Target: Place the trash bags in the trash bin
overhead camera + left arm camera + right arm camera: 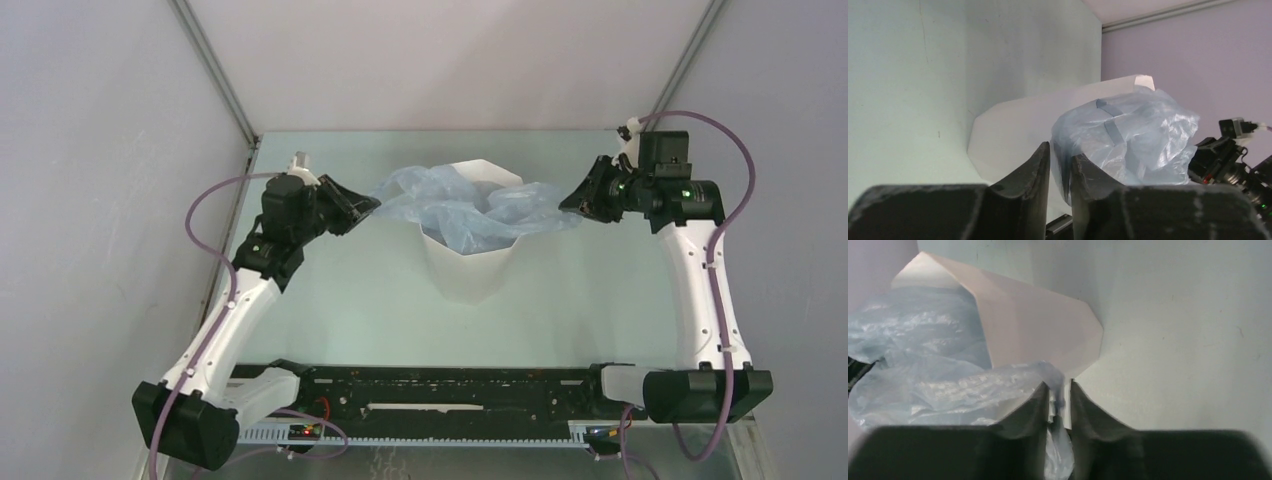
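The white faceted trash bin (pixel 470 270) stands mid-table. The pale-blue translucent trash bag (pixel 470 205) is spread across its mouth, sagging into it, with its ends stretched out to both sides. My left gripper (pixel 368 208) is shut on the bag's left edge, just left of the bin's rim. My right gripper (pixel 572 200) is shut on the bag's right edge, just right of the rim. In the left wrist view the film (pixel 1128 135) runs down between the fingers (pixel 1033 175), with the bin (pixel 1018 125) behind. In the right wrist view the film (pixel 938 375) is pinched between the fingers (pixel 1083 410) beside the bin (pixel 1038 325).
The pale green table (pixel 350 320) is boxed in by grey walls at the back and both sides. A black rail (pixel 430 390) with the arm bases runs along the near edge. The right arm's camera and cables (pixel 1233 155) show in the left wrist view.
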Controlling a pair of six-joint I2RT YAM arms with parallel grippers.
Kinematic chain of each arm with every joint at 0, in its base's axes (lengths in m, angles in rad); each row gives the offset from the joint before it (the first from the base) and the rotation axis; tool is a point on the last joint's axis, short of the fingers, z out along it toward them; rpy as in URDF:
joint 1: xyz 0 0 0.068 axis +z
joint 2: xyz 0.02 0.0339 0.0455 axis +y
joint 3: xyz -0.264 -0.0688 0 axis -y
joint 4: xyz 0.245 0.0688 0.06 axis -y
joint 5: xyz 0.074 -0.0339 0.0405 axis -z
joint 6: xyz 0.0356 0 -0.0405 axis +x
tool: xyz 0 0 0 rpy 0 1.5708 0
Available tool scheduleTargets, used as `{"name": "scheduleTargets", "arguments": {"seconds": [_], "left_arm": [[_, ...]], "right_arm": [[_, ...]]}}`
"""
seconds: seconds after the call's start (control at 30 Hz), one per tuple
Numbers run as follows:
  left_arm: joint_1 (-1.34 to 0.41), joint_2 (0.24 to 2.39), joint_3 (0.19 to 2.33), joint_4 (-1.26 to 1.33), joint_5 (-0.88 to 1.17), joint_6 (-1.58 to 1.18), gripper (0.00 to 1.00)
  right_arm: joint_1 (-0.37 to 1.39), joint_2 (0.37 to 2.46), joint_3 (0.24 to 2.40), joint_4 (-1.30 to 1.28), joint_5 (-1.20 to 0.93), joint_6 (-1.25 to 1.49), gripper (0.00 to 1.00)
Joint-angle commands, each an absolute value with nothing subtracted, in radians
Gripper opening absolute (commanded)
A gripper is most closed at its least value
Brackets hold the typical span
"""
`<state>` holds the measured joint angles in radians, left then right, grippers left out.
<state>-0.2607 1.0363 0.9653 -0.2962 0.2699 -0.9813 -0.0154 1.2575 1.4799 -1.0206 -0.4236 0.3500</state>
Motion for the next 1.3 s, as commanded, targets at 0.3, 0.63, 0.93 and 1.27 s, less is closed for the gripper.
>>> {"name": "scheduleTargets", "arguments": {"seconds": [0.3, 0.63, 0.93, 1.27], "left_arm": [[-0.266, 0.966, 1.142, -0.502, 0.305, -1.082, 0.67], [-0.353, 1.005, 1.158, -0.572, 0.217, -1.382, 0.82], [-0.399, 1.183, 1.279, -0.508, 0.168, -1.483, 0.71], [-0.431, 1.205, 1.279, -0.505, 0.029, -1.530, 0.74]], "right_arm": [[-0.003, 0.911, 1.348, -0.986, -0.523, 0.928, 1.00], [0.019, 0.822, 1.304, -1.114, -0.344, 1.031, 1.00], [0.063, 0.680, 1.200, -1.062, -0.385, 1.082, 1.00], [0.355, 0.618, 1.004, -0.727, -0.190, 1.389, 0.94]]}}
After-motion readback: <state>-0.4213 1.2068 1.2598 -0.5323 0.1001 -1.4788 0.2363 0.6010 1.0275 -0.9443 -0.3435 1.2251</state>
